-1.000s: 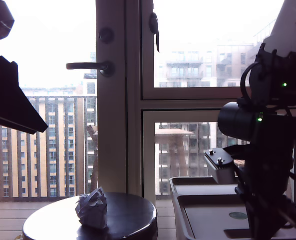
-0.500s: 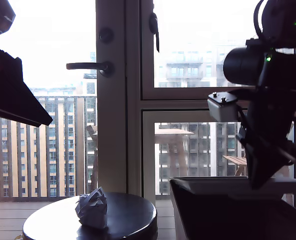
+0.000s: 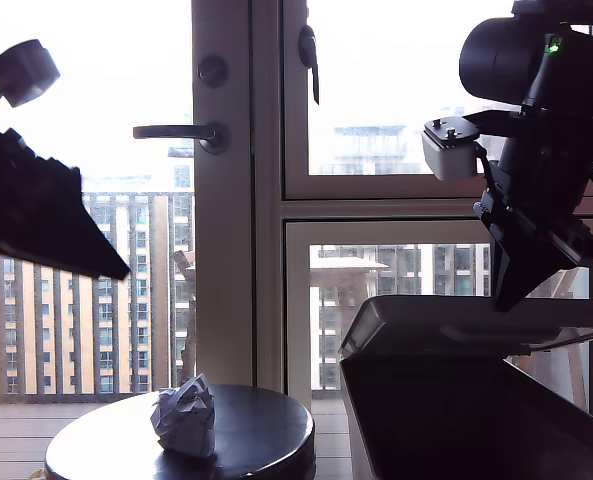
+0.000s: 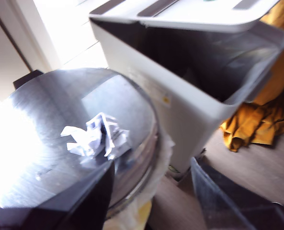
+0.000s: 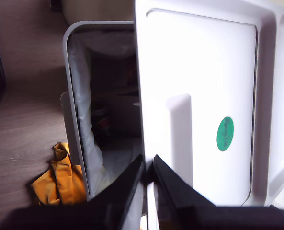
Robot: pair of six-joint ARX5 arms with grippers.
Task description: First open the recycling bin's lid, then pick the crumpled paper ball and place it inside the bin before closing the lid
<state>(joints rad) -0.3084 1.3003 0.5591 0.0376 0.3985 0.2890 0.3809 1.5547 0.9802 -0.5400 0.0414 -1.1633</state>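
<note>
The recycling bin [image 3: 456, 420] stands below my second gripper [image 3: 511, 290] in the exterior view, its lid [image 3: 476, 325] raised off the rim, probably so the mouth clears for the paper; the crumpled paper ball [image 3: 184, 415] waits on the round table [image 3: 266, 440], well apart. In the first wrist view, my first gripper [image 4: 151, 201] hangs spread above the ball [image 4: 96, 136], likely ready to descend. In the second wrist view, my second gripper [image 5: 149, 175] pinches the lid's [image 5: 199, 96] edge, tilting it over the bin [image 5: 77, 96].
</note>
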